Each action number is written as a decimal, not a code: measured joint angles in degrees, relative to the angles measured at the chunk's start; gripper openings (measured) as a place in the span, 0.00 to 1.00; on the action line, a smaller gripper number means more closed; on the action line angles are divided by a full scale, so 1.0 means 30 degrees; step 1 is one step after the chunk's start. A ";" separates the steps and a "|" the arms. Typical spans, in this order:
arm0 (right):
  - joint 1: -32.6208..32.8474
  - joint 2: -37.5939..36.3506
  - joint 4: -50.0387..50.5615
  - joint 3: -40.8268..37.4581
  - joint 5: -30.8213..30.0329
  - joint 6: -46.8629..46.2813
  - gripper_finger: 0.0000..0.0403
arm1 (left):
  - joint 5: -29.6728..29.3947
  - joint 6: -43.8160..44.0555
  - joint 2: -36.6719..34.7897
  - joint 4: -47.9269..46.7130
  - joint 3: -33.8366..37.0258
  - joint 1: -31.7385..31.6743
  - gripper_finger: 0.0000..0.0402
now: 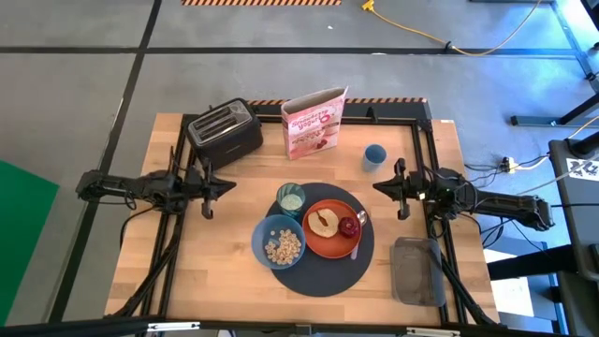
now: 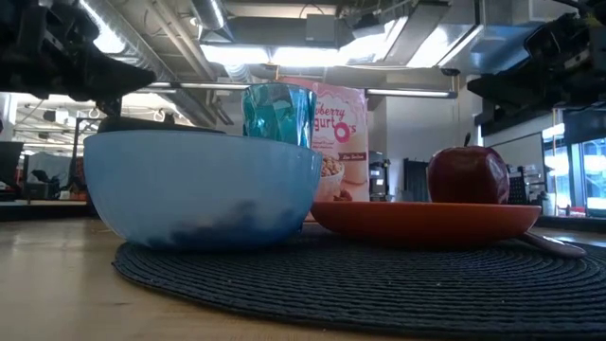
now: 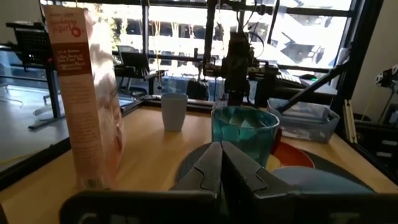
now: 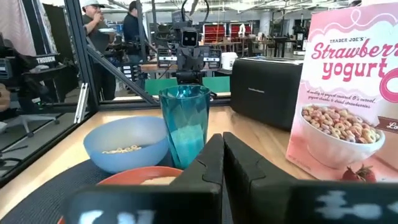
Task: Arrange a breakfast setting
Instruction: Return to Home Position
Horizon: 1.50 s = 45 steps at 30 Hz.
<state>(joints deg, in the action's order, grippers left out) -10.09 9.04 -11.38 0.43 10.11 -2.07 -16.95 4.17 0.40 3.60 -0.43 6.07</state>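
A round dark-grey mat lies on the table's near middle. On it stand a blue bowl with cereal, an orange plate with a toast slice and a small red apple, and a pale-green glass at the mat's far edge. A spoon lies beside the plate on its right. My left gripper is shut and empty, left of the mat. My right gripper is shut and empty, right of the mat.
A black toaster stands at the far left, a pink cereal box at the far middle, a small blue cup to its right. A grey lidded container lies at the near right. People stand in the room beyond.
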 joint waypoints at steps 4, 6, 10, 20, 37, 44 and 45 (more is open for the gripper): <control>-0.0003 0.0000 0.0161 0.0000 -0.0006 0.0278 0.00 | 0.0498 0.0091 0.0316 -0.0263 0.0000 0.0015 0.01; -0.0014 0.0016 0.0601 0.0000 -0.0311 0.0366 0.00 | 0.0648 0.0169 0.0604 -0.0274 0.0000 0.0021 0.01; -0.0022 0.0029 0.1235 0.0000 -0.1413 0.0476 0.00 | 0.0619 0.0040 0.1316 -0.0265 0.0000 0.0007 0.01; -0.0022 0.0192 0.3259 0.0000 -0.2382 0.0294 0.00 | 0.0481 -0.1437 0.1494 -0.0221 0.0000 0.0007 0.01; -0.0022 0.0189 0.3264 0.0000 -0.2382 0.0285 0.00 | 0.0466 -0.1599 0.1494 -0.0207 0.0000 0.0007 0.01; -0.0022 0.0189 0.3271 0.0000 -0.2382 0.0285 0.00 | 0.0466 -0.1599 0.1494 -0.0200 0.0000 0.0007 0.01; -0.0022 0.0189 0.3271 0.0000 -0.2380 0.0285 0.00 | 0.0463 -0.1599 0.1494 -0.0200 0.0000 0.0007 0.01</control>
<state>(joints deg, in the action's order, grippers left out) -10.15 9.61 -1.56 0.43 2.97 -1.21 -15.56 -0.62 4.89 3.01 -0.43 6.09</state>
